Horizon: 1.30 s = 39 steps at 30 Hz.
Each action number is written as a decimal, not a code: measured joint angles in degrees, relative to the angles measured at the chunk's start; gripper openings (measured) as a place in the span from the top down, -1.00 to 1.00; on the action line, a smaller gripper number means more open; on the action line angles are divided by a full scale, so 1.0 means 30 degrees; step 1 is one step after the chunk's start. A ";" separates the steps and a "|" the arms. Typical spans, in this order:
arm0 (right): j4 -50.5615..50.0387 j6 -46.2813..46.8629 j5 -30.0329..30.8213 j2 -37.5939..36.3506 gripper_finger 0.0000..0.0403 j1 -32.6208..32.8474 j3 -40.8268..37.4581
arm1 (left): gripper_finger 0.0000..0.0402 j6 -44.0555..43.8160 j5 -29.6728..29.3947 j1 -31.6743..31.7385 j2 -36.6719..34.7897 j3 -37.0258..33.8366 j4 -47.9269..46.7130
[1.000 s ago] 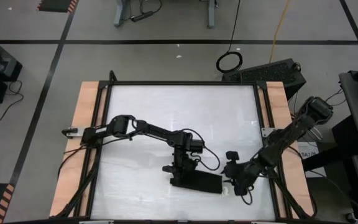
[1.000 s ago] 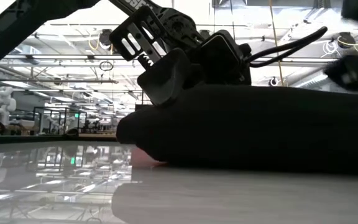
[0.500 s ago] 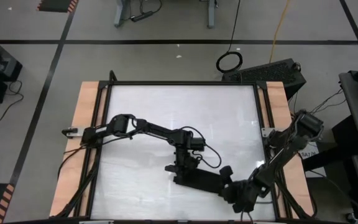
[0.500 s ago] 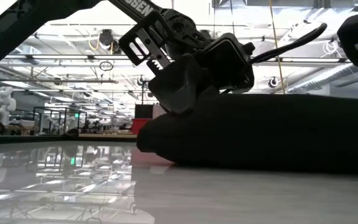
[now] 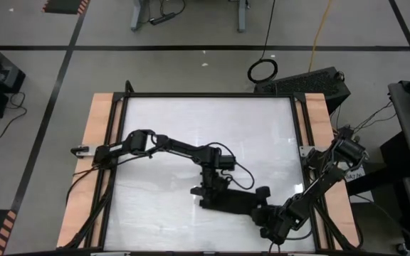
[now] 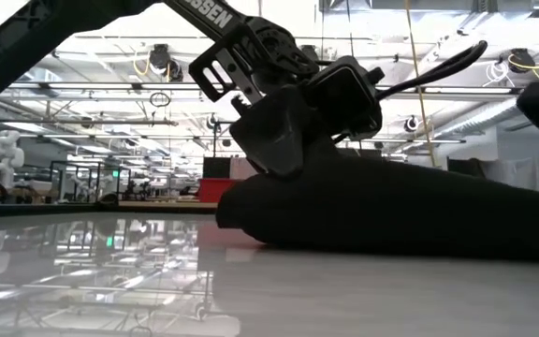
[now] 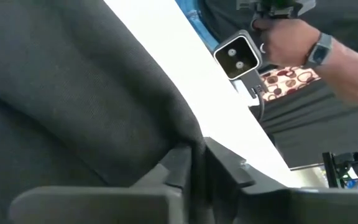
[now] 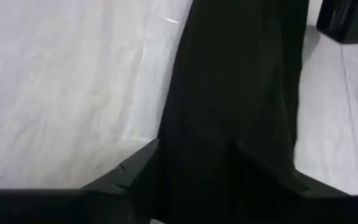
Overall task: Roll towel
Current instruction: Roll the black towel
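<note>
The black towel point(image 5: 230, 204) lies near the table's near edge as a long, partly rolled bundle running left to right. It is thick at its left end and slopes down toward the right point(image 6: 391, 211). My left gripper point(image 5: 208, 193) is at the towel's left end, shut on its cloth point(image 7: 73, 93). My right gripper point(image 5: 265, 212) is at the towel's right end, open. Its two fingers stand on either side of the strip of towel point(image 8: 235, 74), which fills the gap between them. My left gripper pinches a raised fold of the towel point(image 7: 194, 140) at its left end between its two fingers. It comes slanting down from the far side point(image 6: 288, 131). The towel rests on the table below it. My right gripper straddles the towel's right end; I cannot tell whether its fingers point(image 8: 142, 165) touch the cloth.
The white tabletop point(image 5: 191, 128) is bare on its far half, with wooden rails point(image 5: 100, 142) along both sides. Beyond the near edge, the left wrist view shows a small grey camera point(image 7: 236, 56) and a person's hand with a watch point(image 7: 291, 43).
My right gripper has come down and toward the near edge, turning as it went, and now stands around the towel's right end. The towel's left end has shifted a little to the right. In the low view the towel's top has sunk from a level hump to a slope.
</note>
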 joint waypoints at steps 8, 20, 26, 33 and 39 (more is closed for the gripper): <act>-0.0410 0.1182 -0.0179 0.0089 0.89 0.0015 -0.0005 | 0.34 0.0168 -0.2213 0.0000 -0.0435 0.0793 -0.0464; -0.0383 0.3038 -0.0279 0.0056 0.96 0.0119 -0.0032 | 0.21 0.2756 -1.1912 -0.2262 -0.4422 0.0338 -0.0947; -0.0376 0.4021 -0.0147 0.0056 0.96 0.0330 -0.0053 | 0.21 0.4207 -1.8549 -0.4713 -0.4189 -0.2108 0.1645; -0.0456 0.5013 -0.0593 -0.0396 0.96 0.0627 -0.0079 | 0.20 0.3327 -2.2986 -0.5725 -0.4480 -0.4168 0.5079; -0.0406 0.4855 -0.0668 -0.1320 0.96 0.0758 -0.0090 | 0.20 0.2504 -2.4269 -0.5754 -0.5422 -0.4254 0.4988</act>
